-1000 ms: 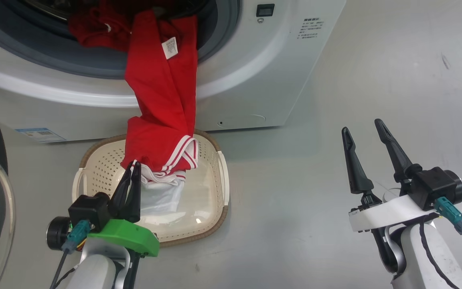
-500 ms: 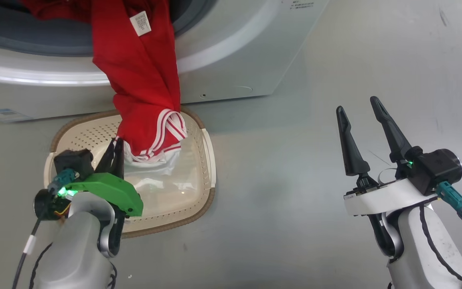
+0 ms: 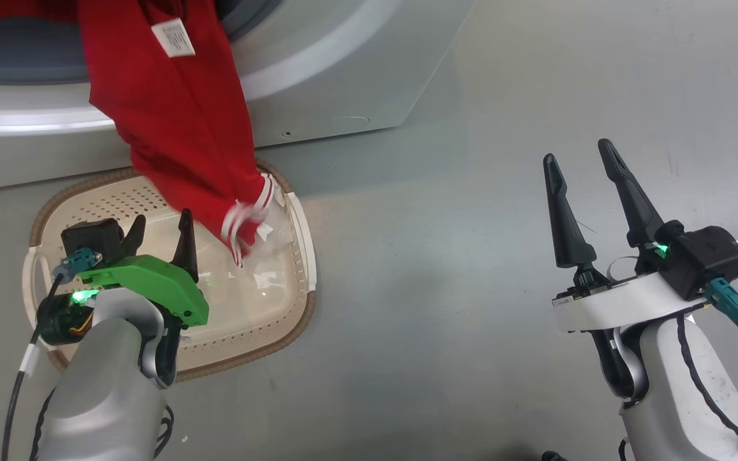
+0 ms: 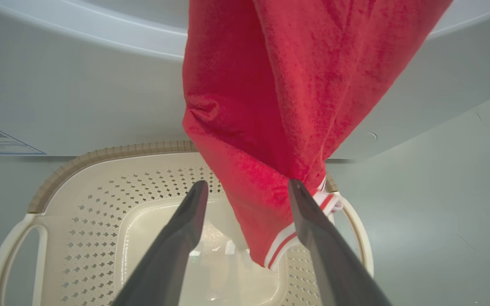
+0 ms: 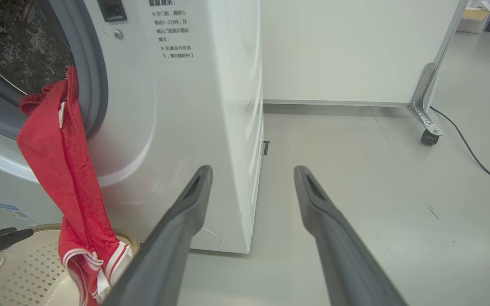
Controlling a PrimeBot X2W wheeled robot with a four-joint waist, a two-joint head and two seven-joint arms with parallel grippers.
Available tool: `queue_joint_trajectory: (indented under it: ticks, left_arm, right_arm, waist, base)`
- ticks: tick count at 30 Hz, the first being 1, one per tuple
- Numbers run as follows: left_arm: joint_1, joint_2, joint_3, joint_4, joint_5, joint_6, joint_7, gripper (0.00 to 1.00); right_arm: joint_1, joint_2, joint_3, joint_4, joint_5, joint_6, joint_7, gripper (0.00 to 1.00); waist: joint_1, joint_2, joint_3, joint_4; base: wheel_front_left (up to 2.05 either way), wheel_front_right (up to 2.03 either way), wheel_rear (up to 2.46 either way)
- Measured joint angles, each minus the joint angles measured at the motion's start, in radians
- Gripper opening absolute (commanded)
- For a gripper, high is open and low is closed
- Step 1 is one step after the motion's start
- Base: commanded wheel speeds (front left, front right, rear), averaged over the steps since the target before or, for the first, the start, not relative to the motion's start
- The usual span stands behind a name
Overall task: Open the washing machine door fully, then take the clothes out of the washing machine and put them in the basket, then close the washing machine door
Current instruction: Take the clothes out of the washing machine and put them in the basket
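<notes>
One piece of the clothes (image 3: 177, 128) is mostly out. In the head view it drapes from the mouth of the washing machine (image 3: 343, 77) at upper left, with the striped hem dangling over the basket (image 3: 302, 256) at lower left, not lying in it. The left gripper (image 3: 163, 221) sits over the basket, jaws apart, pinching nothing. The right gripper (image 3: 577, 152) at right is wide open, empty, well apart from everything. The left wrist view adds detail: the hem hangs between the two fingers, touching the right-hand one or just behind it, can't tell which. The right wrist view, upper left, shows the top end bunched on the grey drum rim (image 5: 96, 85). My read: limp, light, non-slippery fabric that will sag and drag. Pinch a thick fold up near the rim, not the hem.
</notes>
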Motion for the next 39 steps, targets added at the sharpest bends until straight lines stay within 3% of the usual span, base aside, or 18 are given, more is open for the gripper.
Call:
queue_joint_trajectory:
  ticks: [10,21,25,32,39]
  left_arm:
    - [-0.036,0.000,-0.002,0.082,0.004,-0.017,-0.063,1.00]
    - [-0.046,0.000,-0.035,0.058,0.074,-0.027,-0.111,1.00]
    - [-0.046,0.000,-0.036,0.008,0.104,-0.026,-0.112,1.00]
    - [-0.040,0.000,0.028,-0.279,0.178,0.002,-0.112,1.00]
    - [0.050,0.000,0.032,-0.372,0.213,0.018,-0.112,1.00]
  right_arm:
    - [-0.001,0.000,-0.002,0.008,0.008,0.000,0.000,1.00]
    - [0.000,0.000,-0.018,0.017,0.007,0.000,0.000,1.00]
    - [0.000,0.000,-0.023,0.021,0.007,0.000,0.000,1.00]
    - [0.004,0.000,-0.032,0.026,-0.003,0.000,0.000,1.00]
    - [0.018,0.000,-0.036,0.039,-0.006,0.000,0.000,1.00]
  waist:
    - [0.0000,0.0000,-0.008,0.001]
    - [0.0000,0.0000,-0.052,0.029]
    - [0.0000,0.0000,-0.070,0.047]
    - [0.0000,0.0000,-0.113,0.083]
    - [-0.0001,0.0000,-0.153,0.108]
  base:
    - [0.00,0.00,0.00]
    - [0.00,0.00,0.00]
    - [0.00,0.00,0.00]
    - [0.00,0.00,0.00]
    - [0.00,0.00,0.00]
